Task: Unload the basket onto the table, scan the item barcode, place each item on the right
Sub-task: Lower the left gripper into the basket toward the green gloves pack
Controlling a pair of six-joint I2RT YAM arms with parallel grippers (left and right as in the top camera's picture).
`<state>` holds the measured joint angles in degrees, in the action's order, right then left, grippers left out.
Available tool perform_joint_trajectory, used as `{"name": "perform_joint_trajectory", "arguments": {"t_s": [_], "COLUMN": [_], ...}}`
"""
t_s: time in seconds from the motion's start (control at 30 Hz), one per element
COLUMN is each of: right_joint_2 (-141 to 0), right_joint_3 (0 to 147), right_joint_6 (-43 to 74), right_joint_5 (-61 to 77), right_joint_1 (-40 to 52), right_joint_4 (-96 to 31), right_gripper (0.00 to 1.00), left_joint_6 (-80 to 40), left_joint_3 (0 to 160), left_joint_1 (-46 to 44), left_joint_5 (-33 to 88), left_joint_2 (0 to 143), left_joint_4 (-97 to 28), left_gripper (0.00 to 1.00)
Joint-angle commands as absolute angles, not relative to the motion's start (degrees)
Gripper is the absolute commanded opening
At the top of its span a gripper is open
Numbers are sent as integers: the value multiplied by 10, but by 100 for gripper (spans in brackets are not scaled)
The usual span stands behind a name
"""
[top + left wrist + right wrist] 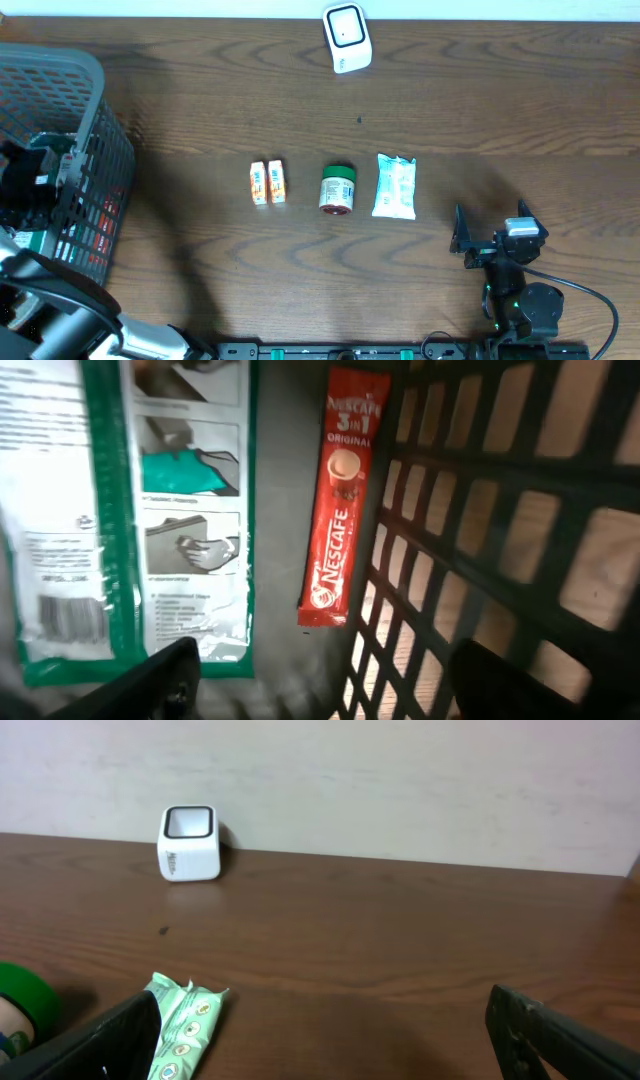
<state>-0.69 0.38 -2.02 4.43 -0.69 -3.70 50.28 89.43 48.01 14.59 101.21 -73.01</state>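
I counted 2 orange boxes (pixel 267 183), 1 jar (pixel 337 189), 1 wipes pack (pixel 395 186) and 1 scanner (pixel 346 37) outside the basket (pixel 60 70). Inside lay 1 Nescafe sachet (pixel 338 500) and 1 green packet (pixel 100 510). The left gripper (pixel 330 675) and right gripper (pixel 325 1035) held their jaws apart, empty.

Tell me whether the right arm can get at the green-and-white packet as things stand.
Probably yes: the right gripper is open and faces the packet, which lies flat just ahead to its left, with only bare table between them.
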Motion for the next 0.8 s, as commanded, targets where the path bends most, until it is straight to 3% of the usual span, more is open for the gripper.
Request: {"name": "perform_joint_trajectory", "arguments": {"t_s": [0.0,0.23,0.77], "right_joint_2": [-4,-4,-4], "right_joint_3": [3,3,3], "right_joint_6": [-13,-13,-13], "right_joint_5": [44,44,44], "right_joint_1": [-6,-6,-6], "right_joint_4": [-39,-39,-39], "right_gripper": [99,99,99], "left_joint_6": [570,596,595], "left_joint_3": [887,887,887], "left_joint_1": [482,482,481], "left_joint_5": [139,139,139], "left_joint_2": [1048,1121,1178], "left_joint_4": [-728,-722,-696], "left_gripper": [78,77,50]}}
